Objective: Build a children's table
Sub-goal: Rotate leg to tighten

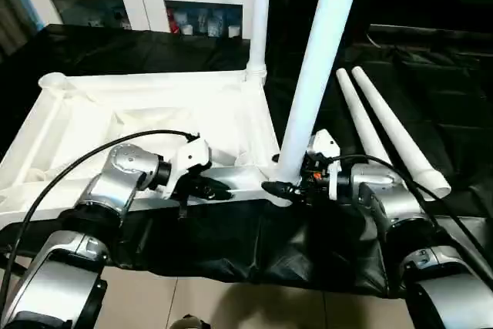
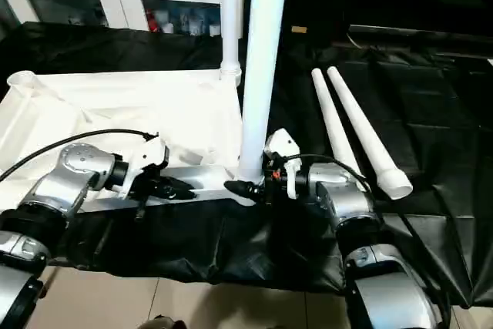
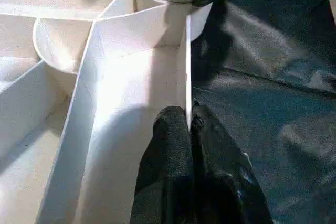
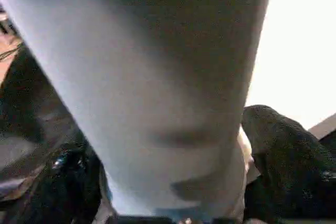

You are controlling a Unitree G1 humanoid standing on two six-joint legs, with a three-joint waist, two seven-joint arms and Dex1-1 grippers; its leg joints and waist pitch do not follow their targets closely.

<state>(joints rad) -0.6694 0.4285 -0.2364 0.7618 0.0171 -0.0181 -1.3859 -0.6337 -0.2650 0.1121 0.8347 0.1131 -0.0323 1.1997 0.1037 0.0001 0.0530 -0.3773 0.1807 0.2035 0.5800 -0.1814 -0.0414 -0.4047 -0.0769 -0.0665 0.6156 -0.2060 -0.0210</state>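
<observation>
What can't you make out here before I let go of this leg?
- Near leg in its corner socket: seating depth hidden by right gripper, head views.
- Both standing legs' tops: cut by top edge.
- Right wrist view: leg too close, blurred.
- Left gripper pinches tabletop rim.

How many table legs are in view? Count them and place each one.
4. One leg stands in the tabletop's far corner socket, one leg stands in the near corner socket between the right gripper's fingers, and two loose legs lie side by side on the black cloth.
</observation>
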